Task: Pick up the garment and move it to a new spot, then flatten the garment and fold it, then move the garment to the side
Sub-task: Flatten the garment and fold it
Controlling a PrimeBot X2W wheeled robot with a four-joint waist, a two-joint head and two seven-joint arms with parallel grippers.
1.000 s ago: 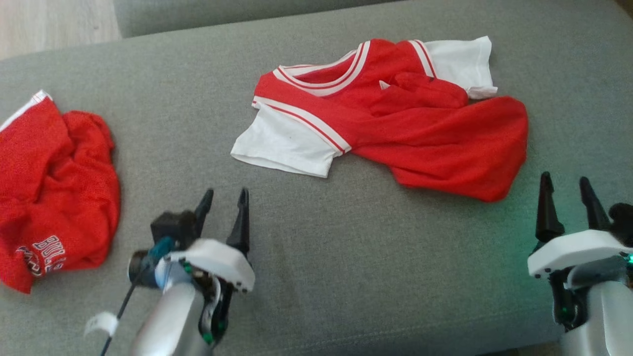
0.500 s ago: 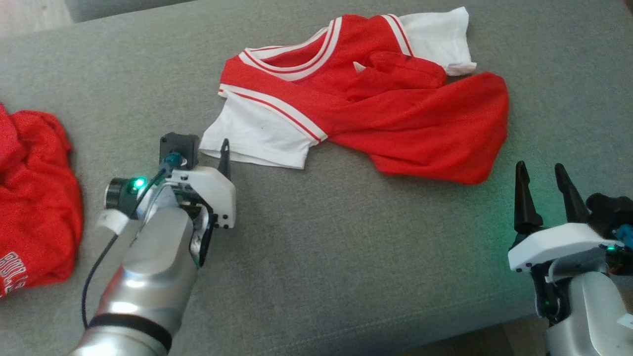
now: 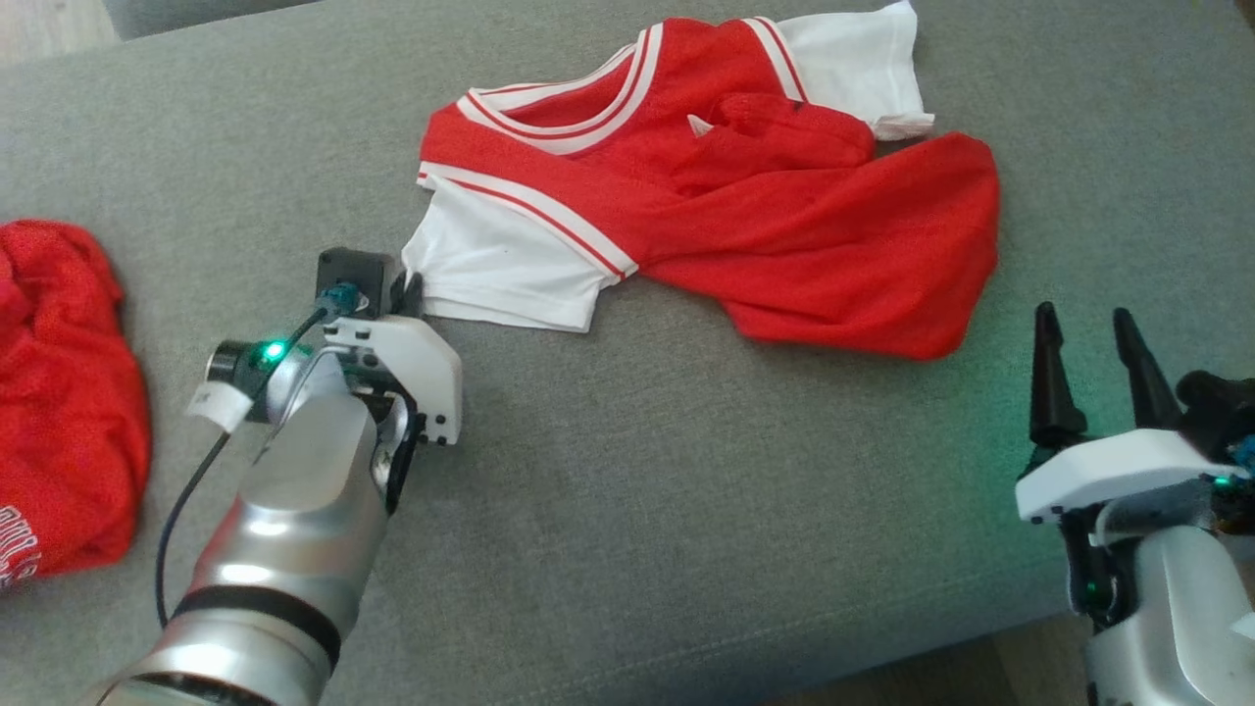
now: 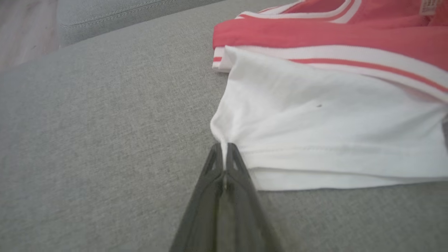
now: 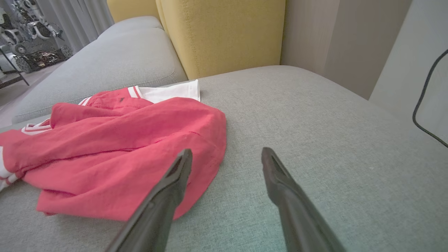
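The garment (image 3: 745, 206) is a red jersey with white sleeves and striped trim, lying crumpled on the grey sofa cushion (image 3: 686, 490). My left gripper (image 3: 412, 287) is shut on the corner of its near white sleeve (image 3: 500, 265); in the left wrist view the fingertips (image 4: 224, 154) pinch a small fold of the sleeve hem (image 4: 315, 140). At the lower right my right gripper (image 3: 1088, 328) stands open, clear of the cloth, its fingers (image 5: 182, 168) just short of the jersey's red bottom edge (image 5: 133, 147).
A second red garment (image 3: 59, 392) with white lettering lies bunched at the cushion's left end. A yellow cushion (image 5: 224, 35) and another grey seat (image 5: 105, 63) stand behind. The cushion's front edge runs along the bottom right.
My left gripper reached forward to the white sleeve and shut on its corner. The head camera shifted, so the whole picture slid left. The right gripper stays open.
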